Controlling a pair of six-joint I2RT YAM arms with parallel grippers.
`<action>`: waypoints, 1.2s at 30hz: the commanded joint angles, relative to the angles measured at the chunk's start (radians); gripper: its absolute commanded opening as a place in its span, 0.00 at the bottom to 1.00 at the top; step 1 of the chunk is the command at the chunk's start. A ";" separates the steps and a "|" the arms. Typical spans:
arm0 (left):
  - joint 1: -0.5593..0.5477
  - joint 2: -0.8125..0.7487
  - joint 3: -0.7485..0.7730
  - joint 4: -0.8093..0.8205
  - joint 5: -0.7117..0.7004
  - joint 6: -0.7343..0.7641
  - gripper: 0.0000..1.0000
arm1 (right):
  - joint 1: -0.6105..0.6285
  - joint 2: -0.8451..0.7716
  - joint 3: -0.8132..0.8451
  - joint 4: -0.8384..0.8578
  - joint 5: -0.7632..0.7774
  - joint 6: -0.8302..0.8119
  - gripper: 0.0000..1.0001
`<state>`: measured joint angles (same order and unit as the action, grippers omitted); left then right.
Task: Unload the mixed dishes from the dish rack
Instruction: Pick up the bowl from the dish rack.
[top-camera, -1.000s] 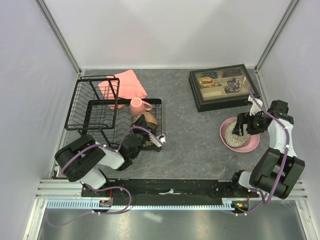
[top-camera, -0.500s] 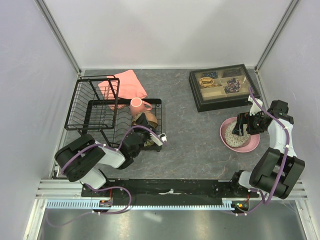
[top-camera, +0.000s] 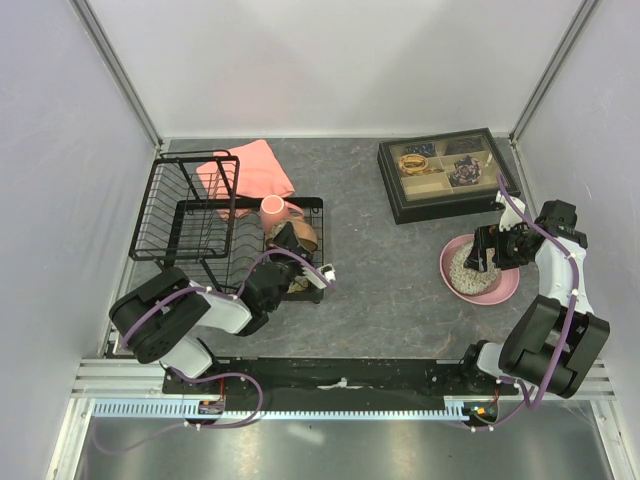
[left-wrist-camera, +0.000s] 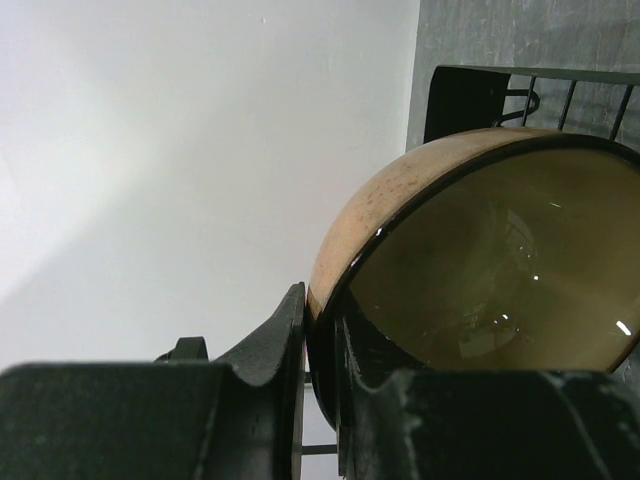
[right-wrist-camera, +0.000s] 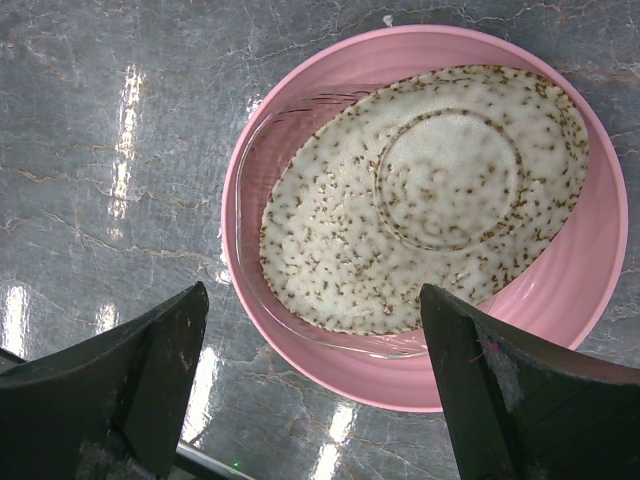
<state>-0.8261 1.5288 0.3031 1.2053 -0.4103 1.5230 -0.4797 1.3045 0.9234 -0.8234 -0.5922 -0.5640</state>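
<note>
Top external: left arm (top-camera: 185, 315) folded low, reaching into rack (top-camera: 190, 225). Left gripper (left-wrist-camera: 320, 335) clamped on rim of brown bowl (left-wrist-camera: 470, 270); bowl tilted in rack. Right gripper (right-wrist-camera: 312, 300) spread wide above speckled white bowl (right-wrist-camera: 420, 200), which rests in plate (right-wrist-camera: 600, 280) on surface (top-camera: 380, 290), right side. Count: one plate, two bowls, one mug (top-camera: 274, 212) in rack, one cloth (top-camera: 255, 170), one tray (top-camera: 445, 175). Surface grey, marbled; walls (top-camera: 330, 60) white.

Speckled white bowl (right-wrist-camera: 430, 190) on plate (right-wrist-camera: 560, 300); mug (top-camera: 274, 212), brown bowl (left-wrist-camera: 400, 195) racked
</note>
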 joint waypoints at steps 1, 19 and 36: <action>0.007 -0.019 0.063 0.459 0.021 0.069 0.02 | 0.004 0.001 0.009 0.010 0.003 -0.010 0.94; 0.007 -0.211 0.106 0.230 -0.001 -0.016 0.01 | 0.004 0.002 0.011 0.009 0.002 -0.013 0.94; 0.008 -0.470 0.401 -0.733 -0.030 -0.496 0.02 | 0.004 -0.013 0.025 -0.013 -0.024 -0.017 0.95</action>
<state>-0.8204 1.1004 0.5732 0.6918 -0.4515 1.2232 -0.4797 1.3067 0.9234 -0.8291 -0.5941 -0.5697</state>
